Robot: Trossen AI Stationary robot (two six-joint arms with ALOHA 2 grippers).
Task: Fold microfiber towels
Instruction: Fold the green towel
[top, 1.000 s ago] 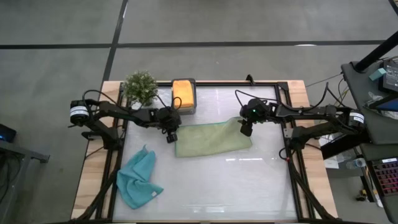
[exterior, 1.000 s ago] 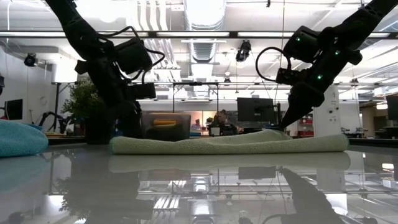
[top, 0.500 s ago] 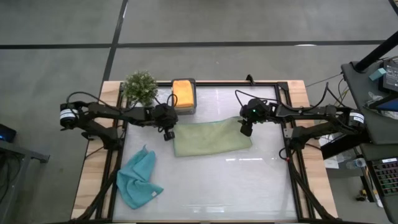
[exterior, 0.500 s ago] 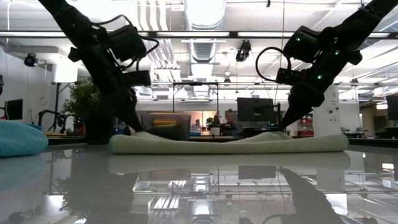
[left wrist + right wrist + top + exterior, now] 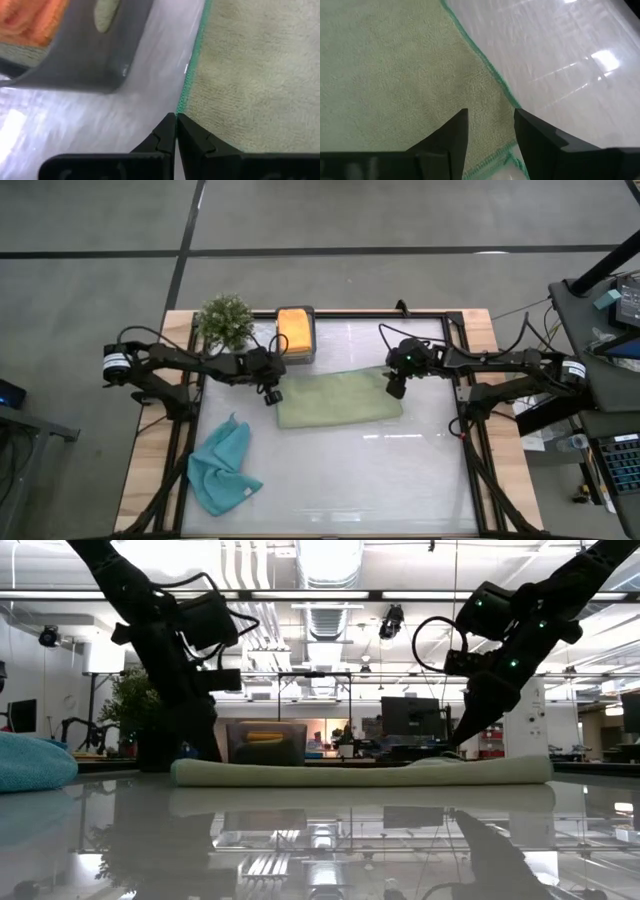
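Sage-green towel, one item, lying flat and folded into a long band near the middle of the glass surface. Change noted: a second ago its right end stood humped under the right end effector and the band sat slightly askew; it now lies lower, flatter and a touch further left, and in the low view the hump is gone. Left end effector, fingers pressed together on the stitched edge of the cloth's left end, has drawn it a little left. Right end effector, fingers spread with nothing between them, hangs over the towel's right far corner, close above the pile; contact cannot be told. Judgement: this fold looks laid but its left edge is still held; once let go, the item is probably ready for a further fold or for stowing. Also held: blue towel, crumpled, near left corner, well apart from both arms; orange towel, folded, in the grey box at the far edge, beside the plant.
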